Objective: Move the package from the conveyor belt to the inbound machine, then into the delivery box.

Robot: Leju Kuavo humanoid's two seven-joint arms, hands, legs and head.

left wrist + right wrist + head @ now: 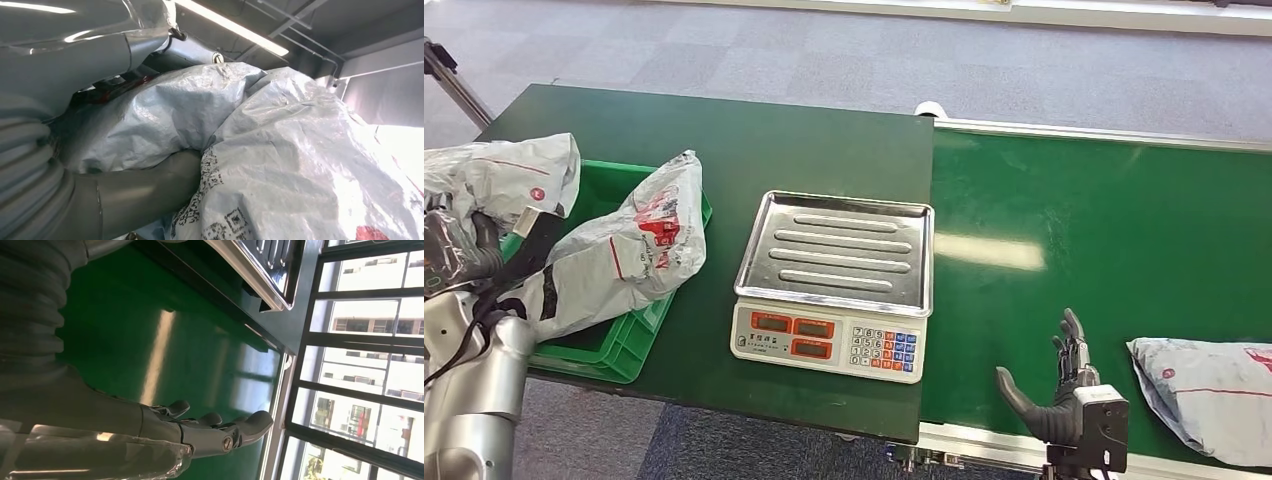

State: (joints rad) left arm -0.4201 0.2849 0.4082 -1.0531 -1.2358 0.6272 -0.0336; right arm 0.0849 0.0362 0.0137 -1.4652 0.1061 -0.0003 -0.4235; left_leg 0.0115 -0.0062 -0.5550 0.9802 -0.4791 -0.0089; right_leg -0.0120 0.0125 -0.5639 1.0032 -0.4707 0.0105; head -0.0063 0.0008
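My left hand (125, 195) is up at the far left, over the green delivery box (614, 350), and it grips a grey package (494, 180): in the left wrist view my thumb presses into the crinkled plastic, with printed codes just beside it, and the bag bulges all around the hand. A second grey package (639, 245) with red print lies slumped in the box, its top leaning over the right rim toward the scale. The box sits at the near left corner of the dark green tabletop (724, 140). The inbound machine (834, 285), a scale with a ribbed steel tray and a keypad on its near face, stands at the right edge of the tabletop, tray bare, well apart from both my hands. Right of it runs the bright green conveyor belt (1104, 220), with a glare streak across it. My right hand (1059, 385) hovers over the belt's near edge, fingers spread and straight, thumb out to the left, holding nothing; the right wrist view shows those fingers extended above the belt's surface. Just right of that hand, another grey package (1214, 395) rests on the belt at the near right, not touching my fingers.
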